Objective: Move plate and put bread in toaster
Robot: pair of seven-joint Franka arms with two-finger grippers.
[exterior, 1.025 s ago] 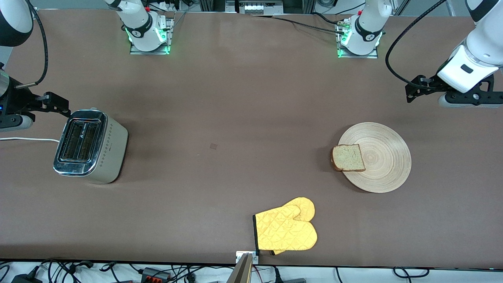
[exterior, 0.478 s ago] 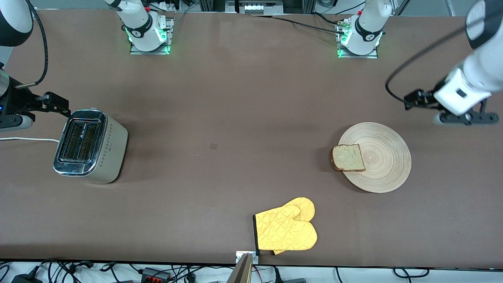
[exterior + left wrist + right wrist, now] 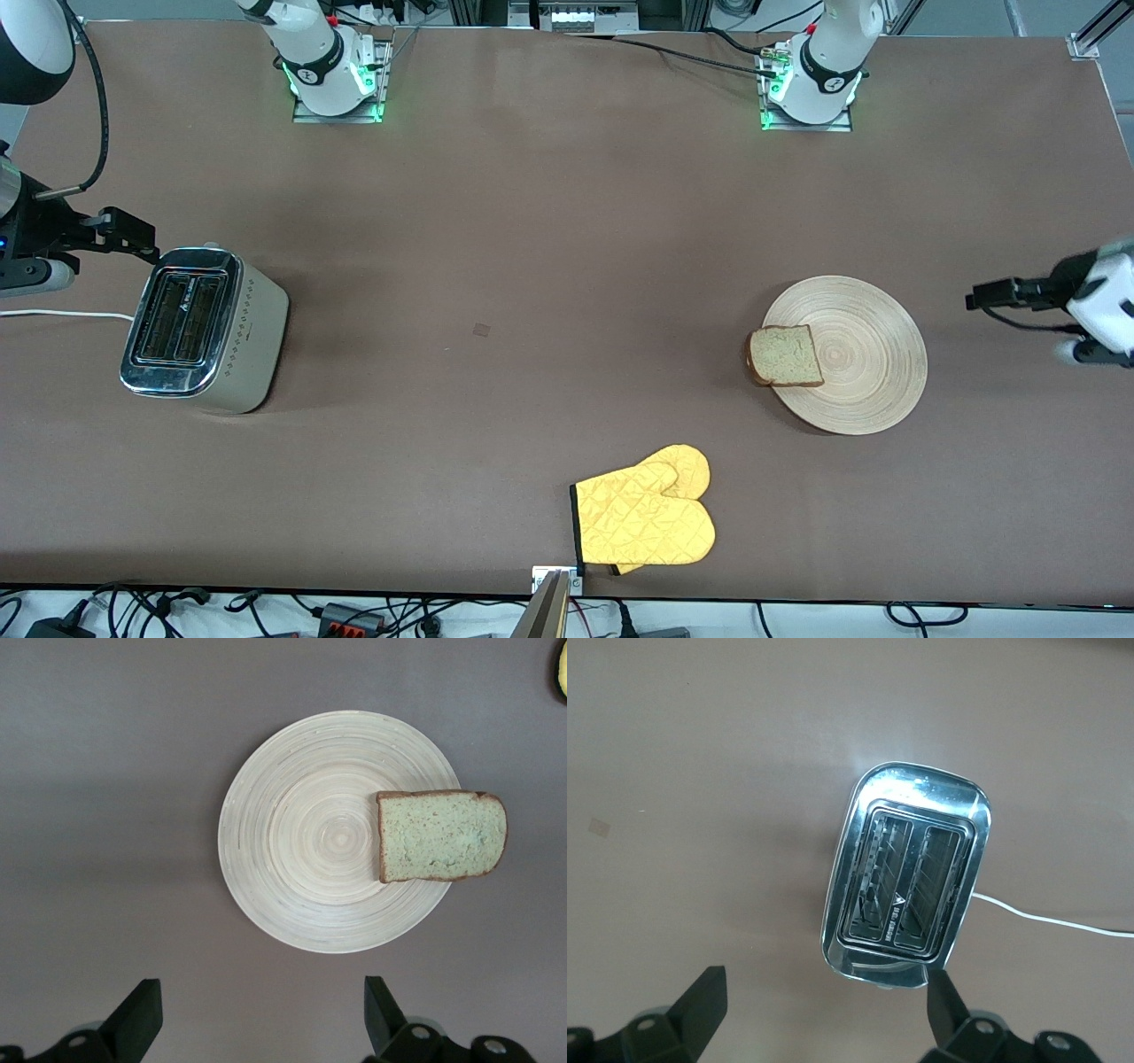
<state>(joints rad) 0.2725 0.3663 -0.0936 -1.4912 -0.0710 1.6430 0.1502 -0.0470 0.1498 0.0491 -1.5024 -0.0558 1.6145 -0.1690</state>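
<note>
toward the left arm's end of the brown table (image 3: 549, 221) lies the large round pale-wood plate with ring grain (image 3: 864, 354), flat on the surface. one roughly square slice of brown bread with a darker crust (image 3: 784, 355) lies flat on the plate's rim on the side toward the table's middle, its outer edge overhanging the rim, as the left wrist view also shows (image 3: 440, 835). the left gripper (image 3: 1085, 350) hangs in the air over the table's edge at that end, beside the plate and apart from it; in the left wrist view its two dark fingertips (image 3: 133, 1020) stand wide apart with nothing between them, and the plate (image 3: 301, 842) shows whole between and above them.

at the right arm's end stands the two-slot toaster with chrome top and cream dotted sides (image 3: 204, 330), upright, both slots showing no bread, a white cord (image 3: 62, 314) running from it toward the table's edge. the right gripper (image 3: 22, 279) hovers beside the toaster at that edge, not touching it; the right wrist view shows its fingers (image 3: 700, 1005) spread wide and holding nothing, with the toaster (image 3: 908, 881) in sight between them.

a yellow quilted oven mitt with a dark cuff (image 3: 645, 518) lies flat near the table's edge closest to the front camera, well apart from plate and toaster.
</note>
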